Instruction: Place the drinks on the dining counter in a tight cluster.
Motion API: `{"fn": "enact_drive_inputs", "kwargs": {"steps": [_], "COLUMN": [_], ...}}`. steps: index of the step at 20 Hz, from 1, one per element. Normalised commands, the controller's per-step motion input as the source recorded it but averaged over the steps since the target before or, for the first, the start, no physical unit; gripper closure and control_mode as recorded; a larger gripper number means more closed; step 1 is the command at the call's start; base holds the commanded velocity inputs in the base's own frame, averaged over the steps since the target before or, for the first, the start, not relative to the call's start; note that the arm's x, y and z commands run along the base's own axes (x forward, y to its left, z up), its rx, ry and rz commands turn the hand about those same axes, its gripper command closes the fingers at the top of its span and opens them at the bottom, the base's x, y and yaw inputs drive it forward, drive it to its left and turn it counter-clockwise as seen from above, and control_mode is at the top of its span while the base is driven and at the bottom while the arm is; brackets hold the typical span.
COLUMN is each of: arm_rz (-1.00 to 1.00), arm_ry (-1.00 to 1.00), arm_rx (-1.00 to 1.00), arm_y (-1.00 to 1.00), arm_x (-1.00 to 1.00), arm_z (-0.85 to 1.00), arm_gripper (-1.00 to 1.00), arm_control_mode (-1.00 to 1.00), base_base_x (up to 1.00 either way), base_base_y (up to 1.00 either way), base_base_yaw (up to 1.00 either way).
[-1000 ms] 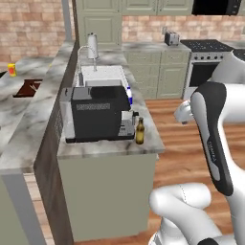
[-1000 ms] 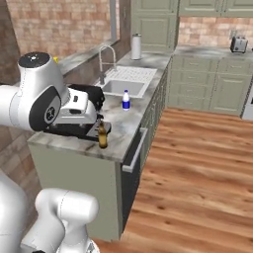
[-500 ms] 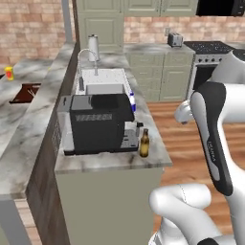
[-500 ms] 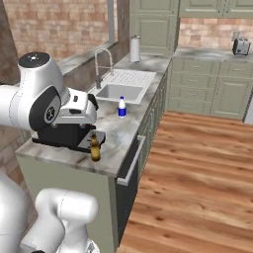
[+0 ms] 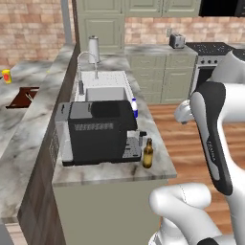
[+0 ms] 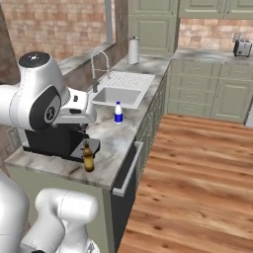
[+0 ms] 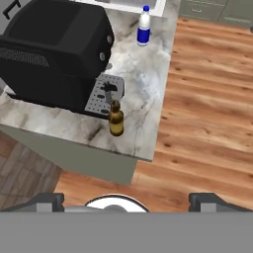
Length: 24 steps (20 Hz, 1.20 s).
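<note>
Grey-veined marble counter over pale green cabinets, wood plank floor, brick walls; no label legible anywhere. Standing upright, neck up: brown bottle near the counter's front edge, just beside the black coffee machine; blue-and-white bottle beside the sink. Gripper spread wide open, holding nothing, above the floor.

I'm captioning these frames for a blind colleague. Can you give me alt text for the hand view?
A slim brown bottle stands near the edge of a marble counter, beside a black coffee machine. A small blue-and-white bottle stands farther back, wood floor to the right, and the open gripper shows along the bottom edge.
</note>
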Motion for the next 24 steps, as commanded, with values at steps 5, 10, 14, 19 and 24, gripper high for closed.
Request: {"fn": "enact_drive_inputs", "kwargs": {"steps": [5,10,14,19,24], "arm_rz": [0.00,0.00,0.00,0.05,0.24], "arm_ry": [0.00,0.00,0.00,0.00,0.00], "arm_rx": [0.00,0.00,0.00,0.02,0.12], "arm_y": [0.00,0.00,0.00,0.00,0.00], "arm_x": [0.00,0.00,0.00,0.04,0.26], "arm_z": [0.00,0.00,0.00,-0.04,-0.21], "arm_gripper": [-1.00,-1.00,-1.00,-1.00,-1.00], "arm_control_mode": [1.00,1.00,1.00,-1.00,-1.00], "base_base_x": [0.01,0.00,0.00,0.00,0.00], "base_base_y": [0.00,0.00,0.00,0.00,0.00], "base_base_yaw": [0.01,0.00,0.00,0.00,0.00]}}
